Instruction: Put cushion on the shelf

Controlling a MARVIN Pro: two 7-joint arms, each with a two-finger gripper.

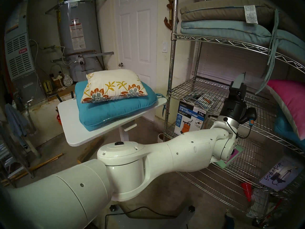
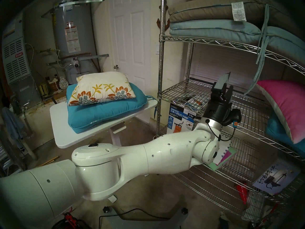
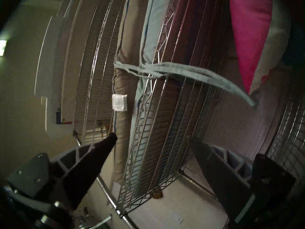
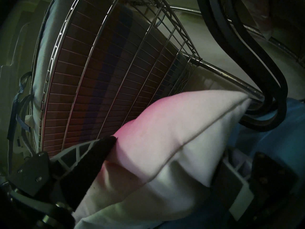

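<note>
As it lies now, the cushion point(image 1: 113, 88) rests flat on top of a teal tufted cushion point(image 1: 115, 111), which sits on the white counter point(image 1: 79, 137), just to the left of the shelf point(image 1: 171, 75) and not yet on it. Judged by its plump, sagging edges and puckered seams, it is light, soft and easily squashed, with a matt woven cover that should not slip; a pinch at a corner or along a side seam looks soundest, as a hold on the crown would likely only bunch fabric. Its face is cream, printed with orange-and-grey flowers and mustard sprigs. By contrast, the shelf is hard chrome wire, in grid tiers on round ringed posts. Upper tiers carry flat piped pads in taupe and pale blue, and a pink-to-white pillow point(image 1: 290, 106) leans on the middle tier. In front of that tier, the left gripper point(image 1: 238, 87) stands with jaws wide and empty. Seen only in its own wrist view, the right gripper point(image 4: 165, 151) is spread wide astride the pink-to-white pillow's white edge; whether it presses the fabric cannot be told.
</note>
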